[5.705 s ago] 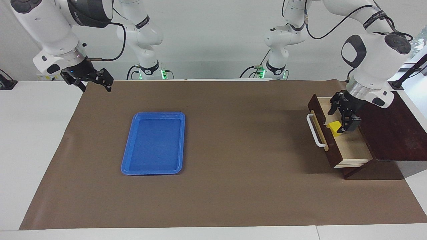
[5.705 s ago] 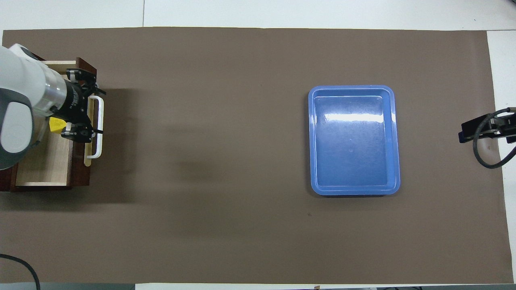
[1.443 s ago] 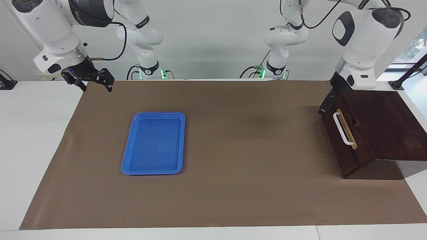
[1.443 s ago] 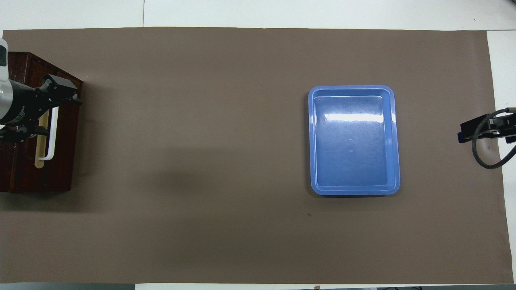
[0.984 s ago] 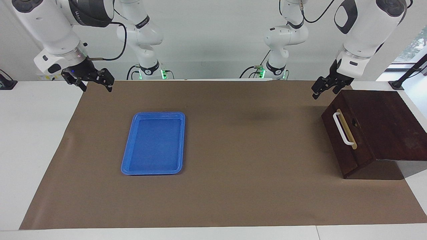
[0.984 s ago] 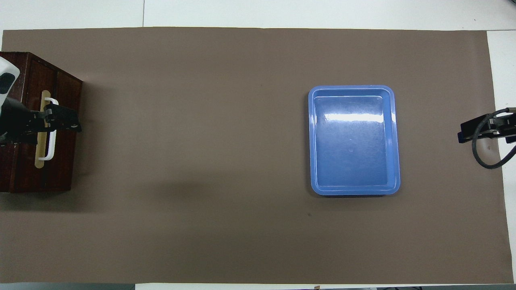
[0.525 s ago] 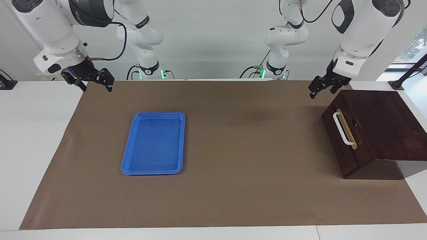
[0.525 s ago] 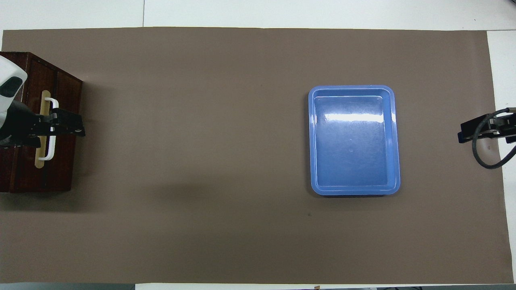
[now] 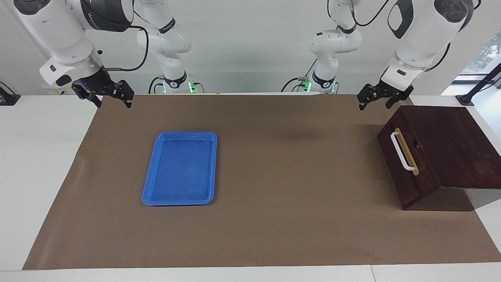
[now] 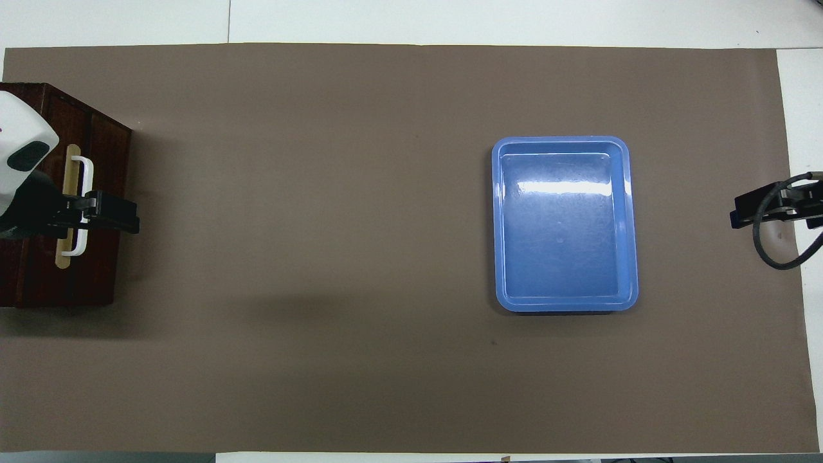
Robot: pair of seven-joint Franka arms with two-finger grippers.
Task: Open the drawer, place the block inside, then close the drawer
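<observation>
1. Facing view: a white table before a pale wall carries a brown mat.
2. Same view: the drawer sits shut in its dark wooden box at the left arm's end of the mat, its white handle on a tan strip facing the middle of the table. The block cannot be seen in either view.
3. Same view: the left arm bends down from above, its wrist slanted toward the mat; the left gripper hangs in the air over the mat's robot-side edge beside the box, touching nothing, fingers spread wide and empty.
4. Same view: the right arm waits, its forearm slanting down; the right gripper hovers over the mat's corner at its own end, fingers wide apart, holding nothing. A blue tray lies flat on the mat toward that end, apart from both grippers.
5. Overhead view: the drawer front shows closed, and the left gripper overlaps the handle from above.
6. Same view: the tray lies empty; only part of the right gripper shows at the mat's edge.
</observation>
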